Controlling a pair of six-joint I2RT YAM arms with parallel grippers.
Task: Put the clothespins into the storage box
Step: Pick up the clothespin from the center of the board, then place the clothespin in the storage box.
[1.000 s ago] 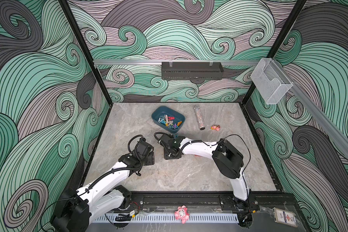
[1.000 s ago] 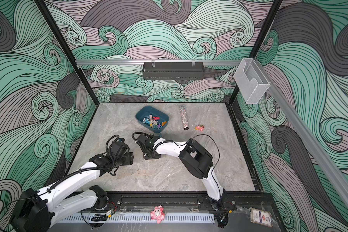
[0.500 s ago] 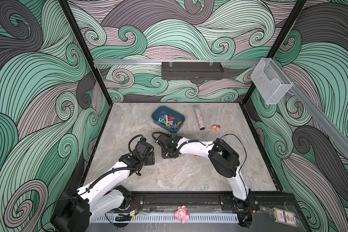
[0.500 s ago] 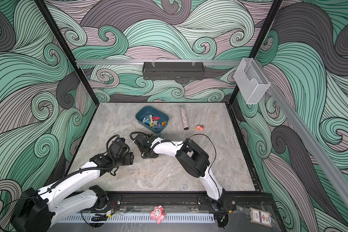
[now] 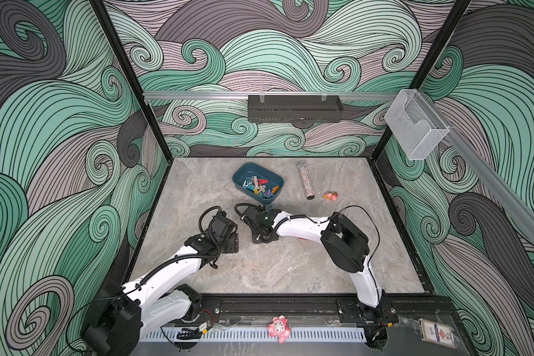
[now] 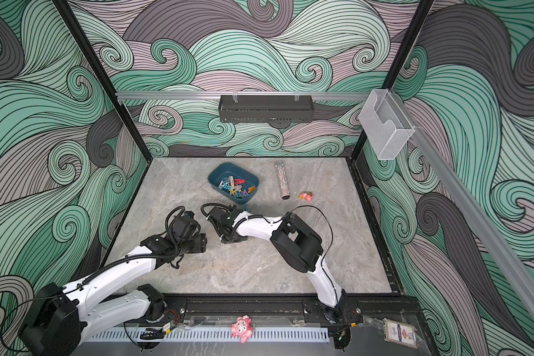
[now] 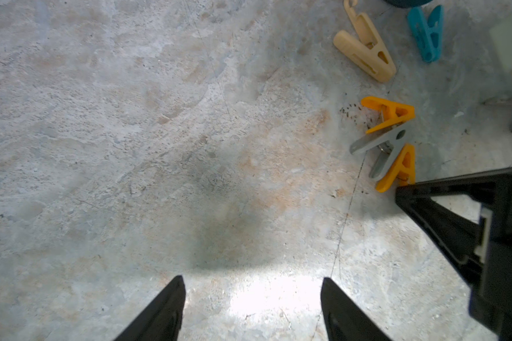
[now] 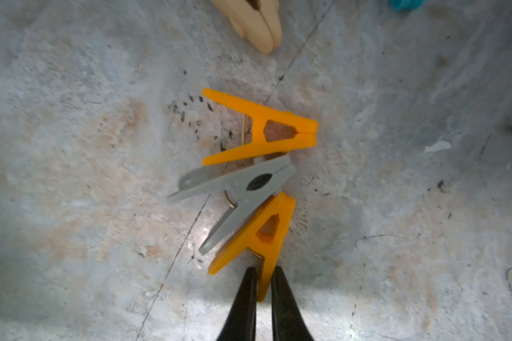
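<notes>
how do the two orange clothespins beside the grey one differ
The nearer orange clothespin has one leg pinched between the right hand's fingers; the farther orange clothespin lies free. The nearer one's closed tip points away from the hand, the farther one's crosswise. Both lie flat on the table, flanking the grey clothespin.

Top views look down from high front; close downward wrist views share five clothespins (image 7: pixel 393 137).

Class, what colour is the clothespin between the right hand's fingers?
Orange clothespin; best seen in the right wrist view.
</notes>
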